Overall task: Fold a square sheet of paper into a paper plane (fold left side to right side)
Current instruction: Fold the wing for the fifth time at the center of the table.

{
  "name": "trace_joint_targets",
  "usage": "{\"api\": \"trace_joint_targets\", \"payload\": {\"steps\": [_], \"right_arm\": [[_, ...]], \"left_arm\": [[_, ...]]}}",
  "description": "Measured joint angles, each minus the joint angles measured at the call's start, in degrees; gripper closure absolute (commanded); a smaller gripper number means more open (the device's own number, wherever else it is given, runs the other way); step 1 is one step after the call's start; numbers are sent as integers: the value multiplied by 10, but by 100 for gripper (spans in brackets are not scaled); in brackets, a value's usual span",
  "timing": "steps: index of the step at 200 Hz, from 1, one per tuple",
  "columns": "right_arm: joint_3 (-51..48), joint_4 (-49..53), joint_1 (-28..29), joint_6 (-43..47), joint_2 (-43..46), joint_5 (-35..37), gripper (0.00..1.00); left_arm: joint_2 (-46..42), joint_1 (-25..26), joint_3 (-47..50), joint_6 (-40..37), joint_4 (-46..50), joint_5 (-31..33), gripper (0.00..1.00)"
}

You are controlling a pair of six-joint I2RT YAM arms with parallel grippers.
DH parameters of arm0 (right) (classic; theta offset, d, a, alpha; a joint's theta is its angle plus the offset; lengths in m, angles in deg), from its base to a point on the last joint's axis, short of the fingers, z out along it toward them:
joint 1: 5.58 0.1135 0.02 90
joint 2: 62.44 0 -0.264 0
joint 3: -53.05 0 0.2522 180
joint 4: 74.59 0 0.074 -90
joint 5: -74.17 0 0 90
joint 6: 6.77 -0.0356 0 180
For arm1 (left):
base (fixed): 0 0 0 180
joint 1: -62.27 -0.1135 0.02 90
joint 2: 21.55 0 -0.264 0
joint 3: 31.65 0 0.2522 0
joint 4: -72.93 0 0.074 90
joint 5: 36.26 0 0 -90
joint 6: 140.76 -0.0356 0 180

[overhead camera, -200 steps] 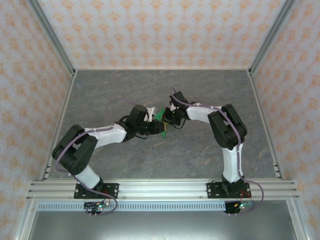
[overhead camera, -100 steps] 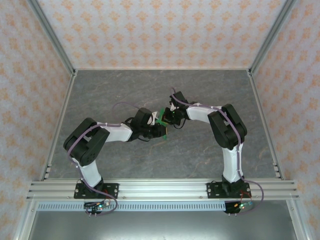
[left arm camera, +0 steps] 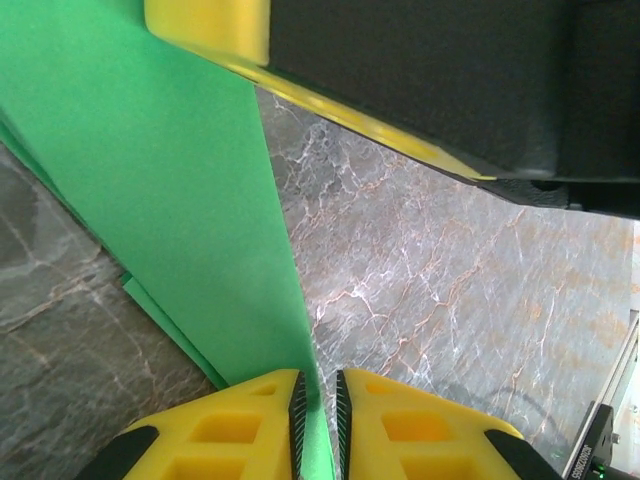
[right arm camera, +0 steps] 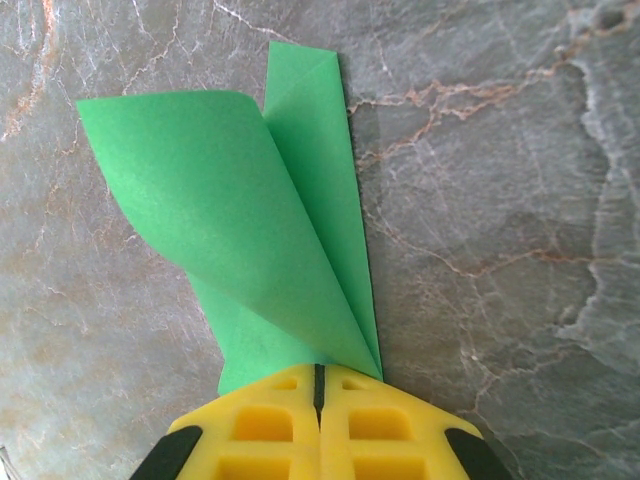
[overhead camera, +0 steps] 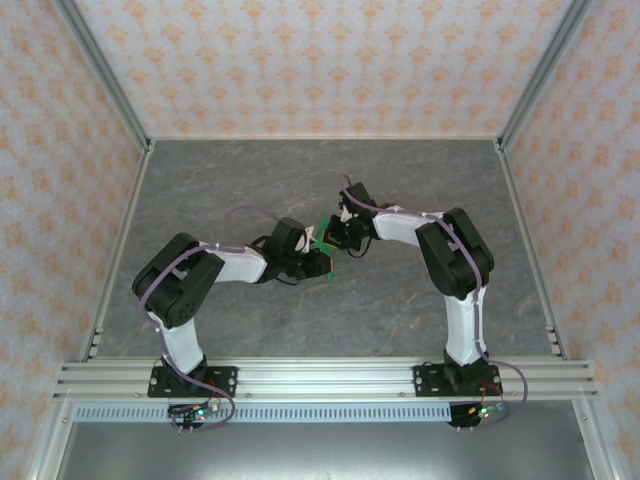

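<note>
paper plane (right arm camera: 240, 200) between left claw (left arm camera: 318, 388), right claw (right arm camera: 319, 376)

The top external camera sits high above and behind the arm bases (overhead camera: 195, 380). It looks down and forward over the whole tabletop (overhead camera: 430, 190) to the back wall (overhead camera: 320, 60), from far enough that the paper (overhead camera: 322, 243) is a small spot mid-frame. The left wrist camera rides just behind the left gripper (left arm camera: 318, 385) and looks along its fingers, very near the paper, with tabletop beyond. The right wrist camera looks down past the right gripper (right arm camera: 319, 375) onto paper and tabletop, also close. All three views share the paper and the tabletop around it. The left wrist view also catches the right gripper along its top edge.
</note>
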Motion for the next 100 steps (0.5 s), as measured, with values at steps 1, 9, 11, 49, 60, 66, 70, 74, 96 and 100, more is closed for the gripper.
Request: {"api": "trace_joint_targets", "payload": {"steps": [1,9,11,49,60,66,70,74,96,100], "right_arm": [[0,0,0,0,0,0,100],[0,0,0,0,0,0,100],[0,-1,0,0,0,0,100],[-3,-3,0,0,4,0,100],[-3,-3,0,0,4,0,100],[-3,-3,0,0,5,0,100],[-3,-3,0,0,5,0,100],[-3,-2,0,0,5,0,100],[-3,0,-1,0,5,0,100],[-3,0,-1,0,5,-1,100]], "left_arm": [[0,0,0,0,1,0,82],[3,0,-3,0,6,4,83],[4,0,-4,0,8,5,84],[6,12,-22,-8,45,32,86],[6,18,-29,-11,59,44,86],[6,21,-34,-11,67,52,86],[6,24,-38,-11,73,57,86],[6,26,-41,-12,79,61,86],[7,39,-59,-15,113,89,86],[7,40,-62,-15,118,93,86]]}}
